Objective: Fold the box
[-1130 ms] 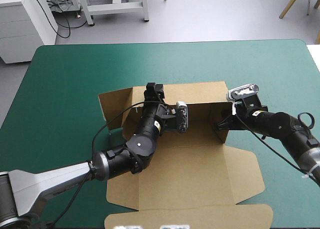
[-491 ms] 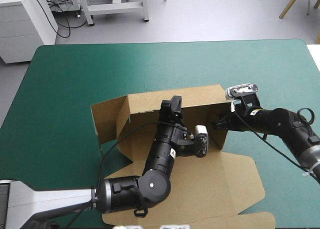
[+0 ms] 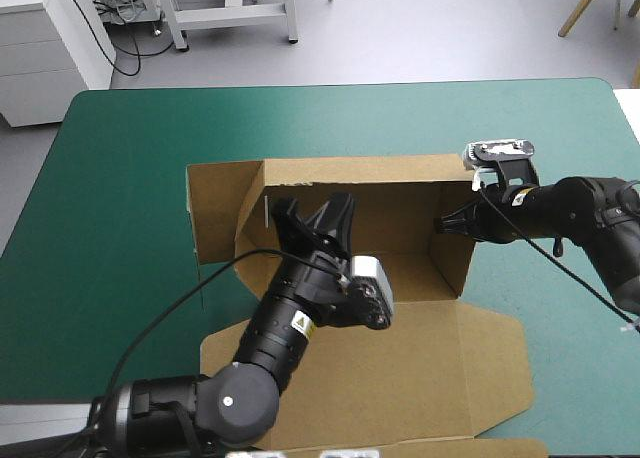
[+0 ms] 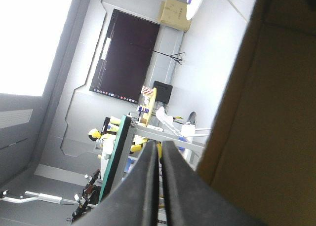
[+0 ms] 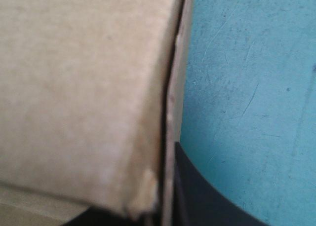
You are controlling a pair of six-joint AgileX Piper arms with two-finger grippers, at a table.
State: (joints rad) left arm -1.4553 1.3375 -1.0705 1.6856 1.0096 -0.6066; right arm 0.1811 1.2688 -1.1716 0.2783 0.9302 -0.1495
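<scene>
1. The brown box (image 3: 350,193) is lying mid-table on the teal-green cover (image 3: 120,178). Its left flap (image 3: 215,213) is splaying outward and could sag flat if left untucked.
2. The left gripper (image 4: 160,146), fingers pressed together on nothing, is above the box. A hard push could crease it.
3. The right gripper (image 3: 443,225) is pinching the right wall (image 3: 450,263). A slipping grip would drop it.
</scene>
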